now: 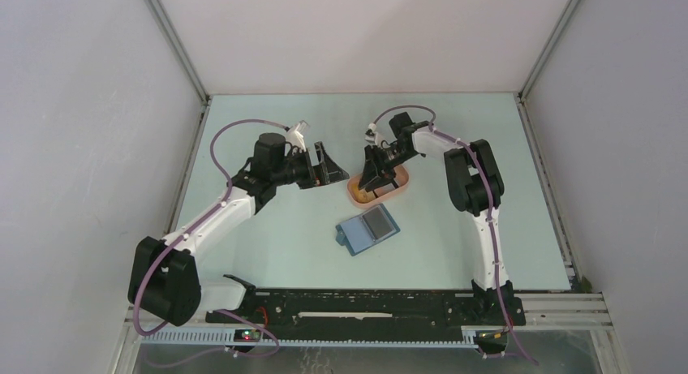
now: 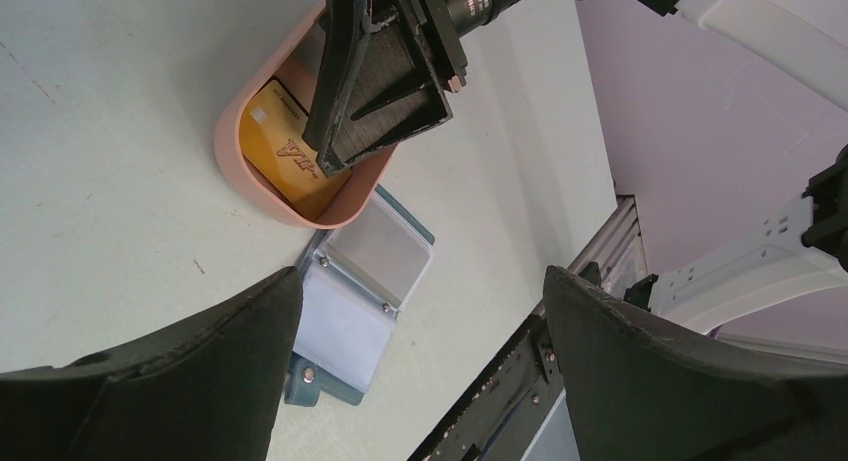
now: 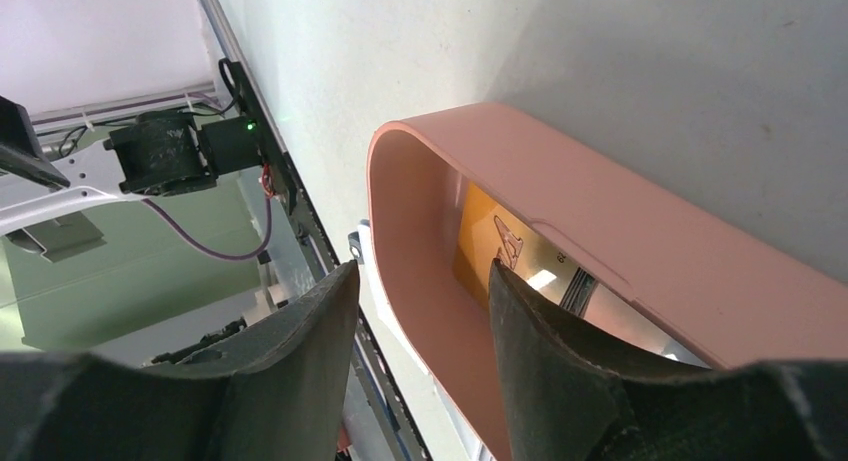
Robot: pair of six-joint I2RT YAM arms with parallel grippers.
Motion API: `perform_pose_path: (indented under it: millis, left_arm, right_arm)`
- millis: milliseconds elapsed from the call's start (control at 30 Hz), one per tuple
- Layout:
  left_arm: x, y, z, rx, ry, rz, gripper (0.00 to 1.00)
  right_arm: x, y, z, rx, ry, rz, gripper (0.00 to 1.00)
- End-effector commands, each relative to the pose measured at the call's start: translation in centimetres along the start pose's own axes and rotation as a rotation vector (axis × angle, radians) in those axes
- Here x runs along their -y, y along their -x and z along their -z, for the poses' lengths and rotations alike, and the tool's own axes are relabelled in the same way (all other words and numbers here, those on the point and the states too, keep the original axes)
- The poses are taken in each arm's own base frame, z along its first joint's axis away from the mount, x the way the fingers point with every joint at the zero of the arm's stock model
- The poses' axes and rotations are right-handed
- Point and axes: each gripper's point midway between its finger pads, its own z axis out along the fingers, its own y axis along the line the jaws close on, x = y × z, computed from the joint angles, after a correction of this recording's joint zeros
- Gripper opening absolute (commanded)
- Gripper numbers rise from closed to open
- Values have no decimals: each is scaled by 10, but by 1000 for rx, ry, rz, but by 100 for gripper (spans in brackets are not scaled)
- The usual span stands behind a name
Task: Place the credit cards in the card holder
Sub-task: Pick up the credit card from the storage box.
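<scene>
right claw [image 3: 420, 271] half-spread, straddling pink tray [image 3: 600, 211] rim, pinching nothing | left claw [image 2: 420, 281] spread wide, hovering | step: fetching orange card [image 2: 275, 151] | next: nip its edge, carry to open wallet [image 2: 350, 311]

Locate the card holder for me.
In the top view the card holder lies open mid-table, just on the near side of the pink tray.

Right gripper [image 1: 375, 178] at tray [image 1: 399, 187] (wallet [image 1: 369, 229] open).
</scene>
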Motion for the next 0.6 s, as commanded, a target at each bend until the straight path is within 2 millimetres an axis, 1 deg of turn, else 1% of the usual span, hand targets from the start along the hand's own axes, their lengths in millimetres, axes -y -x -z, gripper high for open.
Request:
perform_pose_path:
  millis: [0, 133, 233, 367, 467, 567]
  left_arm:
    - [19, 25, 3, 55, -48, -25, 95]
    - [19, 24, 3, 51, -48, -22, 95]
    - [16, 23, 1, 48, -41, -19, 95]
    - [5, 19, -5, 34, -6, -7, 93]
    - [-14, 15, -11, 18, 68, -3, 86]
    - [-39, 6, -20, -7, 174, 43, 72]
  right_arm:
    - [-13, 17, 10, 45, -30, 71, 60]
    - [4, 24, 18, 76, -138, 106, 63]
    - [13, 28, 19, 84, -179, 110, 64]
    - [15, 29, 20, 84, -197, 138, 64]
    - [11, 29, 24, 94, -205, 157, 64]
    - [17, 28, 25, 100, -240, 176, 64]
